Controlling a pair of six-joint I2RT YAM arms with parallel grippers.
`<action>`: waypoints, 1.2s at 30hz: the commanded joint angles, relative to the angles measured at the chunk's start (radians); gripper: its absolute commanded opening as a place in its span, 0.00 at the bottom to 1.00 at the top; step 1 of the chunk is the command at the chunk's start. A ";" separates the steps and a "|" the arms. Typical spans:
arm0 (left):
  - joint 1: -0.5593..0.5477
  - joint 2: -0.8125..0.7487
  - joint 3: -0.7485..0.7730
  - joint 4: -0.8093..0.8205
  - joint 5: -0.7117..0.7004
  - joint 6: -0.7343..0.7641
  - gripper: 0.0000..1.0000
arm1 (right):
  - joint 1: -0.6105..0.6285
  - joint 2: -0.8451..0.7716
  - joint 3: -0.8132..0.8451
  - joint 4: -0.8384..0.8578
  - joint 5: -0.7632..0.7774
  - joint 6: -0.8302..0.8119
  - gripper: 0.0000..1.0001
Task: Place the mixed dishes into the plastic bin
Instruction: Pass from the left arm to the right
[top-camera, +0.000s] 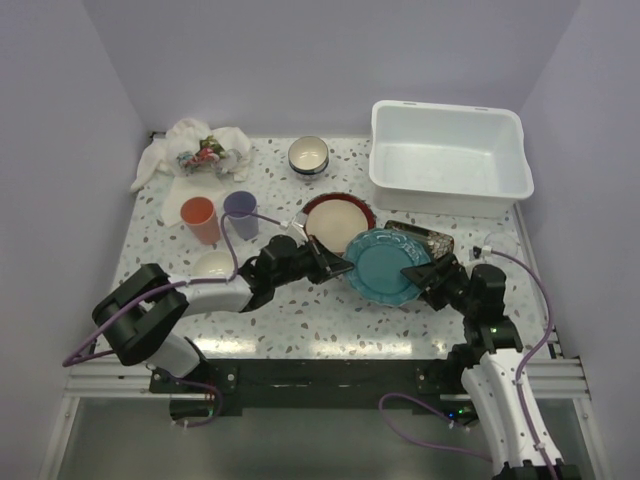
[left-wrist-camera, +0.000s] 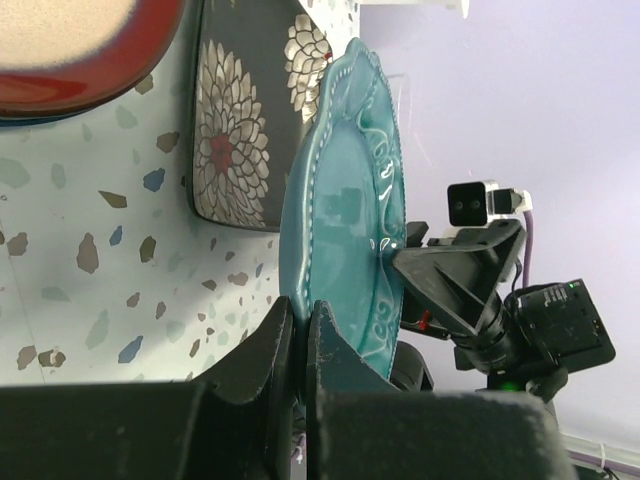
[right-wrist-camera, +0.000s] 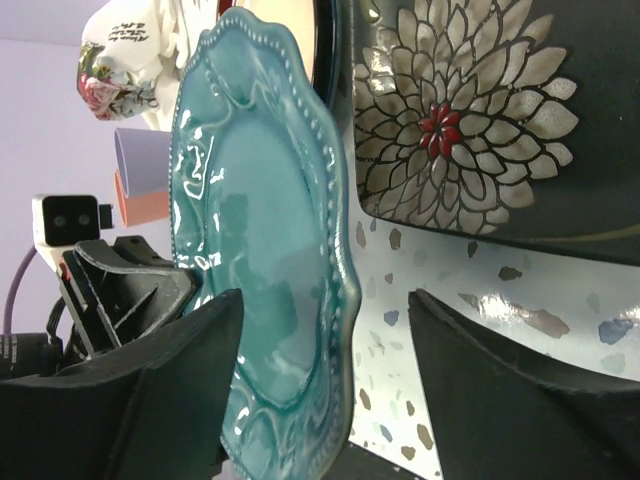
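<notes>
Teal plate (top-camera: 385, 265): one rim in clamped left jaws, opposite rim between wide-parted right jaws.

Teal scalloped plate (right-wrist-camera: 260, 260) glossy glazed; plastic bin (top-camera: 445, 160) smooth white.

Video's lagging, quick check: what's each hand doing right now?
Left hand: closed, pinching the teal scalloped plate by its rim.
Right hand: open, straddling that plate's rim, not gripping.
</notes>
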 joint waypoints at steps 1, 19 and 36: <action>0.003 -0.070 0.013 0.237 0.042 -0.028 0.00 | 0.001 0.013 -0.010 0.087 -0.044 0.008 0.58; 0.089 -0.156 -0.057 0.179 0.059 0.090 0.53 | 0.001 0.076 0.234 -0.026 -0.064 -0.144 0.00; 0.183 -0.809 0.179 -0.863 -0.488 0.912 1.00 | -0.003 0.477 0.742 -0.003 0.011 -0.308 0.00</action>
